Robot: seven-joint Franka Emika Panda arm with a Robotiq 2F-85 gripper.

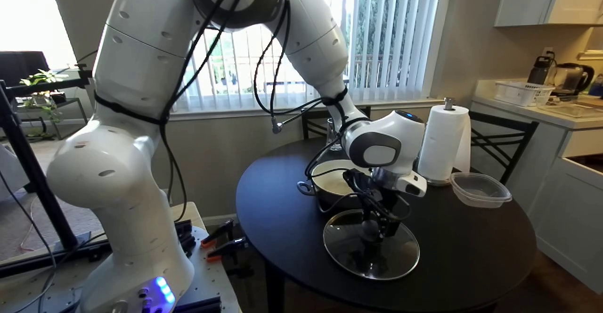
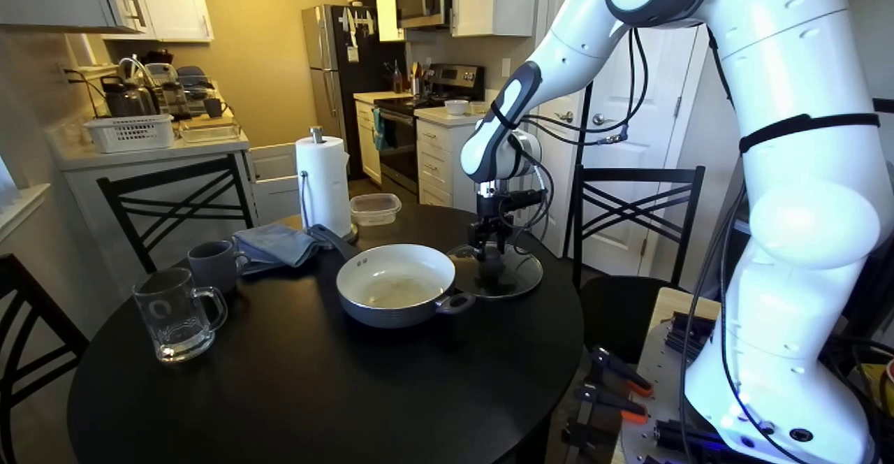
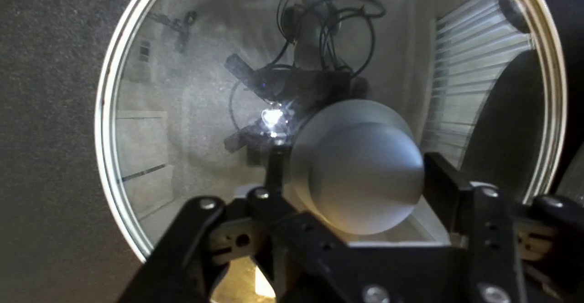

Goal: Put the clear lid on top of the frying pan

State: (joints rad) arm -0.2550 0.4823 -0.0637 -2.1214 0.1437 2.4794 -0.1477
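The clear lid lies flat on the dark table and shows in both exterior views [image 1: 398,259] [image 2: 520,279] and large in the wrist view [image 3: 191,84]. Its round grey knob [image 3: 367,180] stands at the centre. My gripper [image 3: 355,161] is low over the lid, its fingers on either side of the knob. The right finger is close to the knob or touching it; a gap shows at the left finger. The gripper also shows in both exterior views [image 1: 379,224] [image 2: 487,246]. The frying pan [image 2: 396,288], pale inside and uncovered, stands beside the lid; my arm partly hides it in an exterior view [image 1: 330,179].
A paper towel roll [image 1: 440,143] and a clear plastic container [image 1: 480,194] stand on the table beyond the arm. A glass mug [image 2: 174,321], a grey mug [image 2: 211,268] and a blue cloth [image 2: 276,246] are on the pan's other side. The pan's long handle [image 2: 334,242] points toward the towel roll.
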